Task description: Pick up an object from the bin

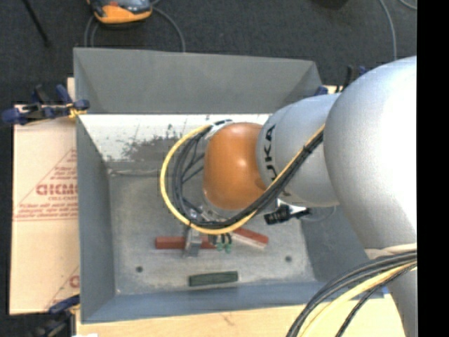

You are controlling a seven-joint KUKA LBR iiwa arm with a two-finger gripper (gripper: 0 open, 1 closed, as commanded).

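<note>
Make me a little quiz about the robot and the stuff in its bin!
1. True or false: the gripper is low in the bin, over a long red-brown stick.
2. Pick one: what lies by itself, lowest in the view, on the floor of the bin? A) a dark green flat bar B) a yellow ball C) a blue cup
3. Fill the gap: the rounded cover on the robot's wrist is coloured ____.

Key: 1 true; 2 A; 3 orange.
</note>
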